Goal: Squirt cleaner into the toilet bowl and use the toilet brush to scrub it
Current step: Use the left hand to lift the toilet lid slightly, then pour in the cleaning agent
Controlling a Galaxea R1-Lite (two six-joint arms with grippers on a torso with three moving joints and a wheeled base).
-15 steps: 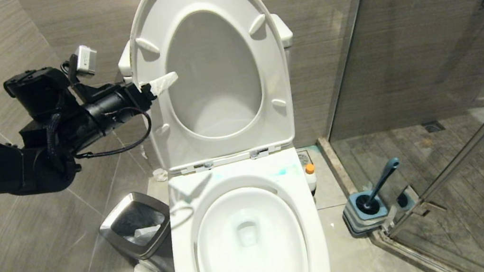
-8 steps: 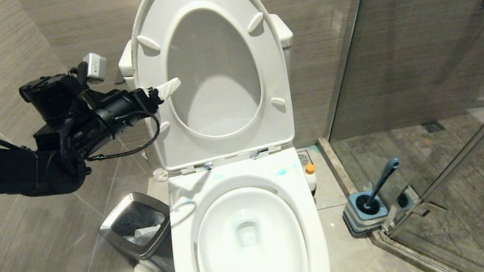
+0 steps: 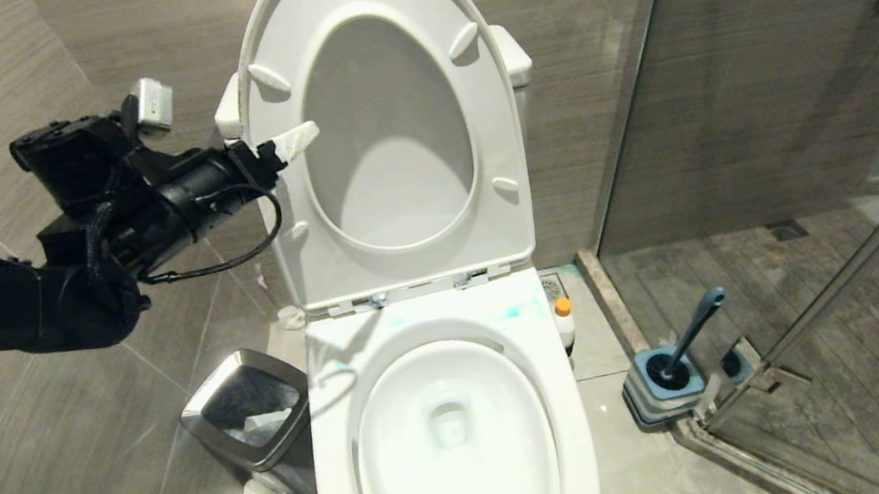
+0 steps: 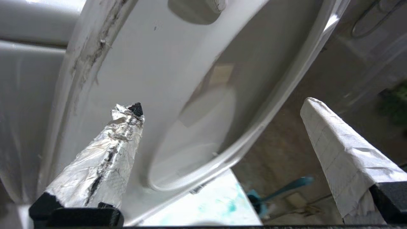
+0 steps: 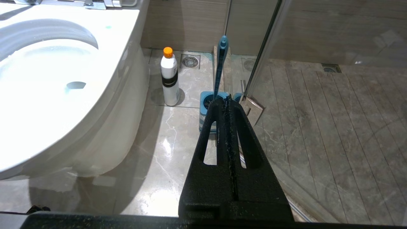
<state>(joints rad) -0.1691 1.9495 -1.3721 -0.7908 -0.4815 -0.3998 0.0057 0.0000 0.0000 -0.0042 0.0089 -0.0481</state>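
We judge the squirting done: pale turquoise-blue cleaner [image 3: 512,311] smears the glossy white ceramic toilet bowl [image 3: 329,438] rim. The teal-handled toilet brush [image 3: 692,331] stands in its holder, beside the right gripper [image 5: 226,101], jaws closed. The left gripper [image 4: 219,111], jaws wide and empty, is at the raised white plastic seat [image 3: 491,126]. Next: grasp the brush handle.

Left arm raised and reaching in level beside the toilet bowl's [image 3: 448,420] upright seat, wrist high above the rim. Left end effector [image 4: 222,108] spread wide, empty, its 2 wrapped fingers [image 4: 108,152] apart. Right end effector [image 5: 226,103] clamped shut, empty, low beside the bowl's right flank.
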